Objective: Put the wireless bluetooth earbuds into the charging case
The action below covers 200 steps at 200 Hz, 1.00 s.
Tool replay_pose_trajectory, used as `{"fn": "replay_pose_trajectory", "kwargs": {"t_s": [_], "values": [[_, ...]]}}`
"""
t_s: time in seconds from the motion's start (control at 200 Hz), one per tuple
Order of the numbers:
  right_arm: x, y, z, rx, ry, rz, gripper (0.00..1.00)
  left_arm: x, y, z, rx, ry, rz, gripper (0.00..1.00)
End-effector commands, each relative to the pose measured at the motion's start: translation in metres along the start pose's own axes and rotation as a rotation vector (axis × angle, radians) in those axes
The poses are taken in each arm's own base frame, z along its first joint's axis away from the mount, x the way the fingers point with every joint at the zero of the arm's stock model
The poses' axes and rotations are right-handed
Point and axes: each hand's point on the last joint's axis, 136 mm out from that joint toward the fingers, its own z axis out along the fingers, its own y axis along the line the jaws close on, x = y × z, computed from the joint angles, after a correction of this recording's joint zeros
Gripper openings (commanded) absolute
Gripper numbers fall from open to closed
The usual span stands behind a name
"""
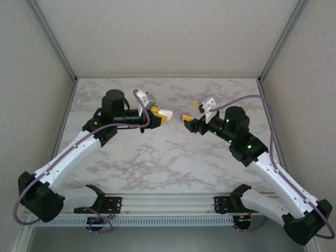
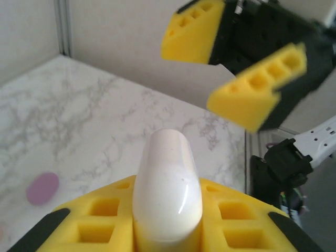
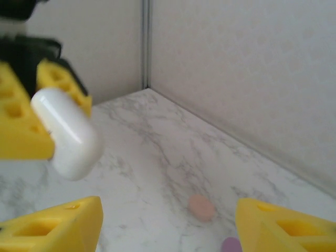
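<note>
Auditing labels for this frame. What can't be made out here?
1. white charging case: its lower end is hidden inside the left claw in the left wrist view, and no lid seam is readable.
2. purple earbud: cut off by the bottom edge of the right wrist view.
3. salmon-pink earbud: blurred in the right wrist view, so its orientation can't be told.

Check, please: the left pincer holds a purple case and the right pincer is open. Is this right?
Not fully: the case in the left pincer is white, not purple, as the left wrist view shows. The rest is right.
</note>
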Motion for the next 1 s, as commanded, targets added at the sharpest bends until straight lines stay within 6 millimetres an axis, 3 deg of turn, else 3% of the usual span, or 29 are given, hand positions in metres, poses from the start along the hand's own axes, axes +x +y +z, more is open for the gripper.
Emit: {"fn": "replay_pose_trajectory", "kwargs": {"t_s": [0.0, 0.26, 0.701, 0.996], "values": [[-0.016, 0.019, -0.008, -0.162, 0.033, 0.246, 0.68, -0.027, -0.005, -0.003, -0.026, -0.124, 0.231, 0.06], [-0.040, 0.053, 0.002, -0.430, 0.120, 0.361, 0.68, -0.027, -0.011, 0.001, -0.003, -0.135, 0.274, 0.03], [-0.024, 0.041, 0.030, -0.393, 0.175, 0.412, 0.68, -0.028, -0.023, 0.003, 0.060, -0.144, 0.277, 0.03], [-0.030, 0.024, 0.038, -0.293, 0.141, 0.444, 0.67, -0.027, -0.030, 0.003, 0.096, -0.130, 0.292, 0.05]]}}
